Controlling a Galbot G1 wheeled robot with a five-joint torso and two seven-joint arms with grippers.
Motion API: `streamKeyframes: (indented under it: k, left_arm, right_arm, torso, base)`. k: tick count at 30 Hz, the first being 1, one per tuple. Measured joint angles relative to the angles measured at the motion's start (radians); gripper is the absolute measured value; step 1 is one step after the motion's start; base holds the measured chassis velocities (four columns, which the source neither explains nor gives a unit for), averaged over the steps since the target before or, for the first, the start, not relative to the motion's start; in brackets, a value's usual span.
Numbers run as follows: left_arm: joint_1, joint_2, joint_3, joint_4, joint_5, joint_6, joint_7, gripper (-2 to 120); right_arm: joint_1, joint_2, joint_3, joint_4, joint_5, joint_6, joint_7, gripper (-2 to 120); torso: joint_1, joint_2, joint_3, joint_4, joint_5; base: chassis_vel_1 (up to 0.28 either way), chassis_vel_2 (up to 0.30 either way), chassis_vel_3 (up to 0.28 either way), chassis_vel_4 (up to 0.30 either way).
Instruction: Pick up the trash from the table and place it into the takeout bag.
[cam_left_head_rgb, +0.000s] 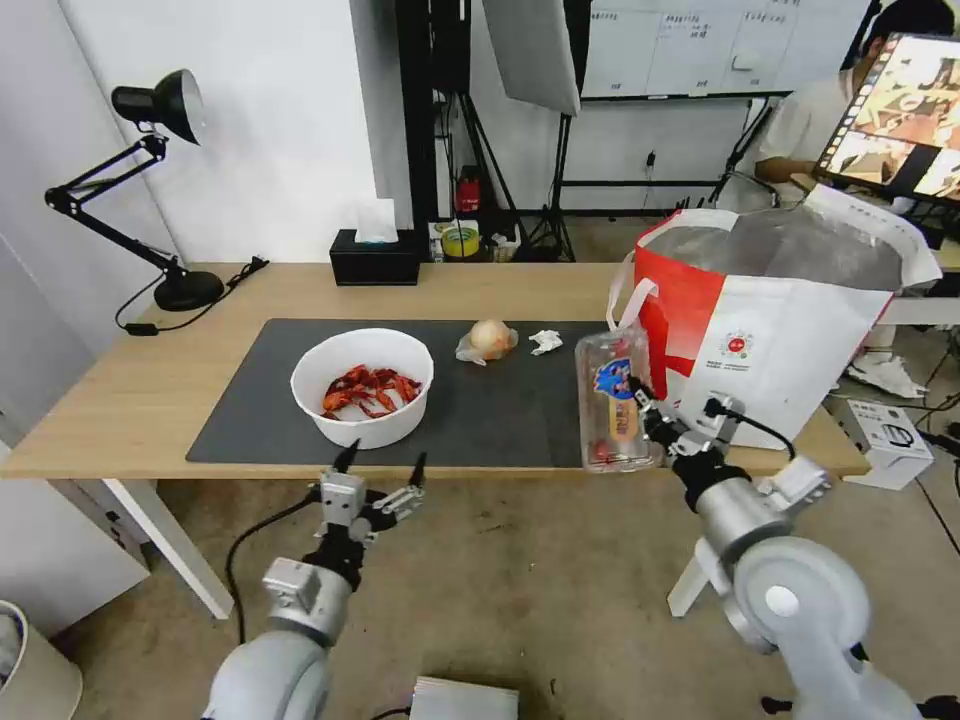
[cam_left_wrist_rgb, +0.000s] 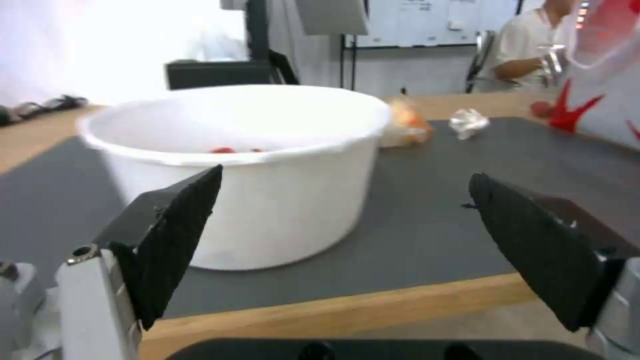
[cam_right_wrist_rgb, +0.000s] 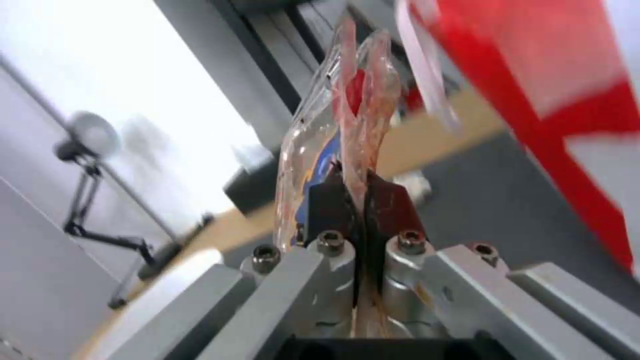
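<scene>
The white bowl of red crayfish shells (cam_left_head_rgb: 362, 385) stands on the dark mat (cam_left_head_rgb: 250, 410) of the wooden table (cam_left_head_rgb: 130, 400). Just in front of it, at the table's front edge, my left gripper (cam_left_head_rgb: 380, 465) is open; in the left wrist view its fingers (cam_left_wrist_rgb: 180, 220) frame the bowl (cam_left_wrist_rgb: 267, 165) without touching it. My right gripper (cam_left_head_rgb: 640, 400) is shut on the rim of the clear clamshell tray (cam_left_head_rgb: 612, 400), holding it upright above the mat beside the takeout bag (cam_left_head_rgb: 780, 330). The wrapped yellowish ball (cam_left_head_rgb: 487, 340) and crumpled tissue (cam_left_head_rgb: 545, 342) lie mid-mat.
A black tissue box (cam_left_head_rgb: 375, 258) sits at the table's back edge and a black desk lamp (cam_left_head_rgb: 185, 290) at the far left. The bag's white handles (cam_left_head_rgb: 630, 300) hang toward the tray. A small white box (cam_left_head_rgb: 890, 430) lies on the floor at the right.
</scene>
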Motion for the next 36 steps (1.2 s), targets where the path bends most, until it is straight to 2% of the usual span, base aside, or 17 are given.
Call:
streamKeyframes:
  k: [8,11,12,15,17,19,24,27,34,36]
  left_arm:
    - [0.025,0.0,-0.043,-0.002,0.008,-0.026,0.001,100]
    - [0.03,-0.01,-0.046,0.004,0.019,-0.035,0.002,100]
    - [0.03,-0.01,-0.046,0.004,0.019,-0.035,0.002,100]
    - [0.037,-0.019,-0.054,0.005,0.032,-0.046,0.004,100]
    - [0.039,-0.021,-0.057,0.005,0.035,-0.049,0.004,100]
    - [0.045,-0.025,-0.064,0.005,0.041,-0.057,0.005,100]
    - [0.057,-0.036,-0.071,0.005,0.054,-0.068,0.007,100]
    - [0.067,-0.046,-0.076,-0.003,0.061,-0.072,0.007,100]
    - [0.072,-0.056,-0.08,-0.011,0.064,-0.074,0.008,100]
    - [0.073,-0.067,-0.08,-0.016,0.069,-0.075,0.008,100]
  right_arm:
    - [-0.004,-0.045,0.046,0.056,0.028,0.112,-0.022,0]
    - [0.032,-0.104,0.075,0.075,0.081,0.149,0.003,0]
    - [0.032,-0.104,0.075,0.075,0.081,0.149,0.003,0]
    - [0.1,-0.178,0.115,0.07,0.165,0.158,0.046,0]
    - [0.12,-0.197,0.124,0.062,0.184,0.159,0.055,0]
    - [0.2,-0.249,0.144,0.022,0.249,0.157,0.086,0]
    - [0.342,-0.31,0.148,-0.057,0.345,0.151,0.142,0]
    - [0.476,-0.356,0.126,-0.156,0.414,0.133,0.211,0]
    - [0.582,-0.387,0.099,-0.258,0.466,0.104,0.286,0]
    - [0.678,-0.4,0.078,-0.348,0.527,0.078,0.361,0]
  torso:
    - [0.0,0.0,0.0,-0.0001,0.0]
    - [0.0,0.0,0.0,-0.0001,0.0]
    - [0.0,0.0,0.0,-0.0001,0.0]
    - [0.0,0.0,0.0,-0.0001,0.0001]
    - [0.0,0.0,0.0,-0.0001,0.0001]
    - [0.0,0.0,0.0,-0.0003,0.0004]
    - [0.0,0.0,0.0,0.0002,0.0003]
    - [0.0,0.0,0.0,0.0001,0.0002]
    - [0.0,0.0,0.0,-0.0001,0.0003]
    - [0.0,0.0,0.0,-0.0001,0.0002]
  base:
    - [0.0,0.0,0.0,0.0]
    - [0.0,0.0,0.0,0.0]
    - [0.0,0.0,0.0,0.0]
    - [0.0,0.0,0.0,0.0]
    - [0.0,0.0,0.0,0.0]
    - [0.0,0.0,0.0,0.0]
    - [0.0,0.0,0.0,0.0]
    - [0.0,0.0,0.0,0.0]
    - [0.0,0.0,0.0,0.0]
    - [0.0,0.0,0.0,0.0]
